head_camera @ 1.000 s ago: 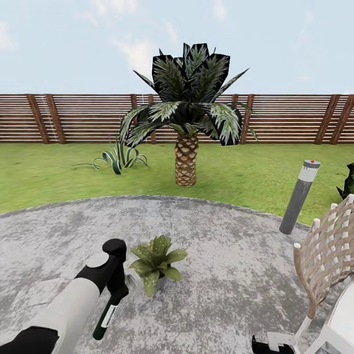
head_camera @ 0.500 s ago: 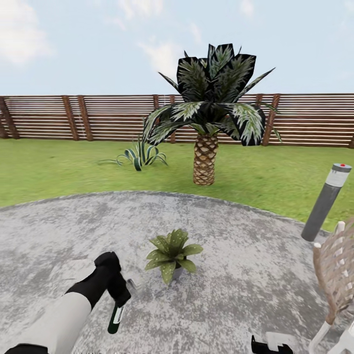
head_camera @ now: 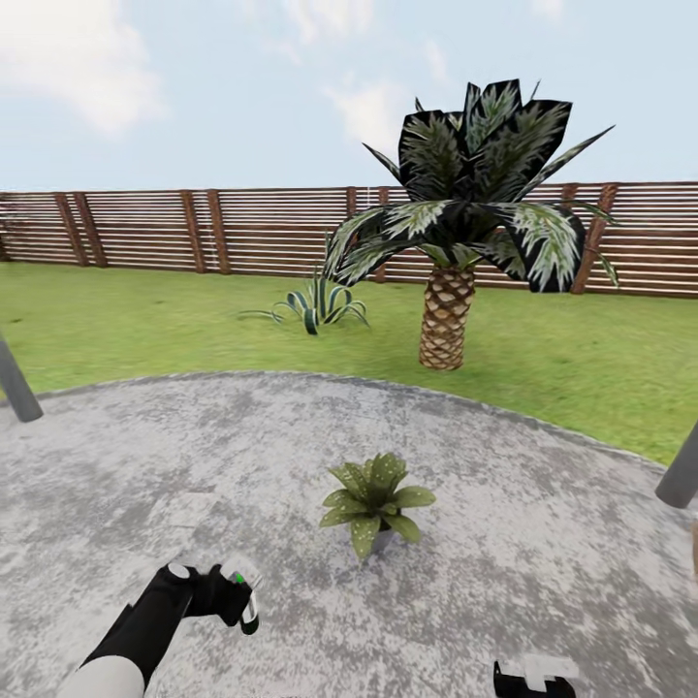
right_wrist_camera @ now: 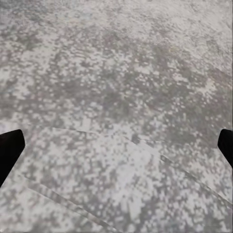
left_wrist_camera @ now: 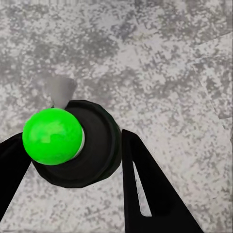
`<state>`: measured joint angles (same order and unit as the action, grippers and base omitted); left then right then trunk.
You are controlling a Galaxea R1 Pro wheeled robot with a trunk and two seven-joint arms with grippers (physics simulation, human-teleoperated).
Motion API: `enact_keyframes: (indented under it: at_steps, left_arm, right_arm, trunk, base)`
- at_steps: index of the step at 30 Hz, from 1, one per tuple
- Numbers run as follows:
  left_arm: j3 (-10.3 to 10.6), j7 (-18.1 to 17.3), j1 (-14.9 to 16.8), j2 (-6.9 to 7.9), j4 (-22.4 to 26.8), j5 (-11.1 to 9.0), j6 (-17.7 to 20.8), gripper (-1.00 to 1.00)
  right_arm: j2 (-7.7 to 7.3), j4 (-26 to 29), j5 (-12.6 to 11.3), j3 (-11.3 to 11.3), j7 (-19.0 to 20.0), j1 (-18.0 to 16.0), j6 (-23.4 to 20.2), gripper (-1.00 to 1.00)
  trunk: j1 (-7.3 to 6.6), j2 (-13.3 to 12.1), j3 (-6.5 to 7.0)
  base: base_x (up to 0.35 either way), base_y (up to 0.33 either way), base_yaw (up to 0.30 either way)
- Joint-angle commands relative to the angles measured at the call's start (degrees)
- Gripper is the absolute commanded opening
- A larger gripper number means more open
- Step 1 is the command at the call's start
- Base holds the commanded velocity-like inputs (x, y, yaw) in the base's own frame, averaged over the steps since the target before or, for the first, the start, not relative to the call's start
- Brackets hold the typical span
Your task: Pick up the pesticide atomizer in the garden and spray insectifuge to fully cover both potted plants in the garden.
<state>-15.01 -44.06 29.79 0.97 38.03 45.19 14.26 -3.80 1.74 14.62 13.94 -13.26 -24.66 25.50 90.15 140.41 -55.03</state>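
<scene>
a pale sky with thin clouds spans the top of the head view, and under it a brown slatted wooden fence (head_camera: 194,233) runs the width of the garden. a green lawn (head_camera: 136,330) lies in front of the fence and curves round a round, mottled grey paved patio (head_camera: 543,543). a big palm (head_camera: 456,233) with a scaly brown trunk stands on the grass right of centre, and a spiky striped plant (head_camera: 315,305) is rooted in the grass to its left. two grey bollard lamps are cut by the picture edges, one (head_camera: 15,383) at the left rim of the patio and one (head_camera: 679,475) at the right.

one potted plant (head_camera: 375,496), a low rosette of speckled green leaves in a small grey pot, stands on the paving near the middle of the patio.

the left arm (head_camera: 136,635), white with a black forearm, reaches in from the lower left. its left gripper (left_wrist_camera: 73,160) has its fingers (left_wrist_camera: 145,189) clamped on the pesticide atomizer (left_wrist_camera: 80,143), a dark round bottle with a bright green cap (left_wrist_camera: 52,136); in the head view the atomizer (head_camera: 247,601) hangs above the paving, left of the potted plant and apart from it.

the right gripper (head_camera: 531,679) sits low at the bottom edge, and in the right wrist view its black fingers (right_wrist_camera: 9,150) stand wide apart over bare paving with nothing between them.
</scene>
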Motion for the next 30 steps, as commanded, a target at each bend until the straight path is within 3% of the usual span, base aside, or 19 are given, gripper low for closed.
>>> enact_keyframes:
  at_steps: [1, 8, 14, 25, 28, 30]
  left_arm:
    - [-0.3, -0.3, 0.0, -0.06, 0.1, 0.1, 0.1, -1.00]
    - [-0.5, -0.1, -0.1, -0.09, 0.0, 0.1, -0.3, -1.00]
    - [-0.5, -0.1, -0.2, -0.18, 0.0, 0.1, -0.3, -1.00]
    - [-0.5, -0.2, -0.2, -0.18, -0.1, -0.1, -0.3, -1.00]
    - [-0.5, -0.2, -0.2, -0.22, -0.1, -0.2, -0.3, -1.00]
    - [-0.5, -0.3, -0.2, -0.23, -0.3, -0.3, -0.3, -1.00]
  right_arm:
    - [0.05, -0.1, 0.6, 0.4, -0.2, 0.0, 0.2, 1.00]
    - [1.11, 0.1, 0.6, 0.4, -0.4, 0.0, 0.2, 1.00]
    - [1.15, -0.1, 0.8, 0.4, -0.4, 0.0, 0.2, 1.00]
    - [1.16, -0.1, 0.8, 0.4, -0.3, 0.0, 0.2, 1.00]
    - [1.22, -0.1, 1.4, 0.3, -0.2, 0.0, 0.2, 1.00]
    - [1.24, 0.0, 3.4, 0.3, -0.2, 0.0, 0.2, 1.00]
  trunk:
    - [-0.01, 0.0, -0.06]
    - [-0.01, 0.0, -0.36]
    - [-0.01, 0.0, -0.89]
    - [-0.01, 0.0, -1.53]
    - [-0.01, 0.0, -1.67]
    - [-0.01, 0.0, -1.71]
  base:
    - [0.000, 0.000, 0.278]
    - [0.000, 0.000, 0.208]
    - [0.000, 0.000, 0.037]
    - [0.000, 0.000, 0.218]
    - [0.000, 0.000, 0.243]
    - [0.000, 0.000, 0.150]
